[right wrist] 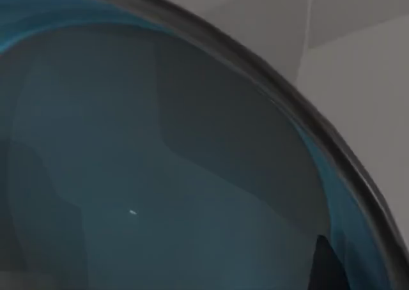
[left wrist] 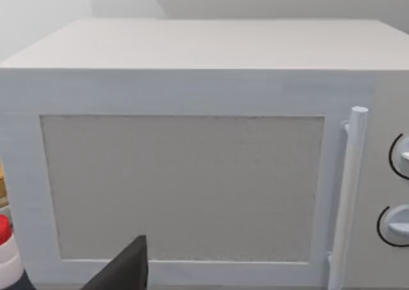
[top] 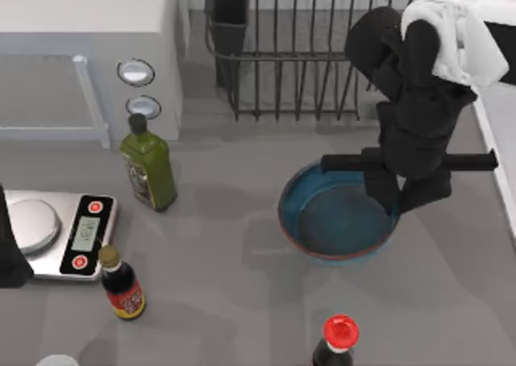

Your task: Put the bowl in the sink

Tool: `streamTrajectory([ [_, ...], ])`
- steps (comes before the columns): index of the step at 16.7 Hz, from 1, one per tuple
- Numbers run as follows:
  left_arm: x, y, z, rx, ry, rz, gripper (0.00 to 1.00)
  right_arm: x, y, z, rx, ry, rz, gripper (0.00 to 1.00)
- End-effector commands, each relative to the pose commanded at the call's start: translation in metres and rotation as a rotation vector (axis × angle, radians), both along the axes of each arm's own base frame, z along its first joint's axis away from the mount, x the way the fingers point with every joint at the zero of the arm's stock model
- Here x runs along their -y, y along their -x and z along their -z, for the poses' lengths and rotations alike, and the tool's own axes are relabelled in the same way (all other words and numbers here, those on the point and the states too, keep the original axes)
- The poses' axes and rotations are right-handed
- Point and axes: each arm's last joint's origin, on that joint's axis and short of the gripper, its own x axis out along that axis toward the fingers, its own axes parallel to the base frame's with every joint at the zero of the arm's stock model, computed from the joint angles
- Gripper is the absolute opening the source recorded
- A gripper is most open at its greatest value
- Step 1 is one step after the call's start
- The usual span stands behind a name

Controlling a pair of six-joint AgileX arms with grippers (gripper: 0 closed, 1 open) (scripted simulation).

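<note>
The right hand (top: 393, 195), grip state impossible to tell, sits at the bowl (top: 334, 217) rim mid-counter, dish rack (top: 298, 51) just behind, oil bottle (top: 148, 164) leftward.

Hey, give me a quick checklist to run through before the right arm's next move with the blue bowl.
1. Right tool at the bowl rim: ok, it sits at the rim's right side in the top view.
2. Grip closed on the rim: cannot tell.
3. Bowl upright on the table: ok.
4. Bowl empty: ok, the right wrist view shows bare blue interior.
5. Nearby obstacles: ok, the dish rack and red-capped bottle stand apart from the bowl.
6. Left arm parked: ok, at the table's left edge.
</note>
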Motion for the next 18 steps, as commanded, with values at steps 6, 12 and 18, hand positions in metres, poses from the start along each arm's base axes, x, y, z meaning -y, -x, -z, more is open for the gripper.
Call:
streamTrajectory([
  [6,0.000,0.000,0.000,0.000,0.000,0.000,1.00,0.005,0.008,-0.083,-0.002,0.002,-0.001,0.00],
  [12,0.000,0.000,0.000,0.000,0.000,0.000,1.00,0.006,0.010,-0.090,0.004,-0.002,-0.003,0.00],
  [18,0.000,0.000,0.000,0.000,0.000,0.000,1.00,0.027,-0.005,-0.071,0.075,-0.131,0.030,0.00],
])
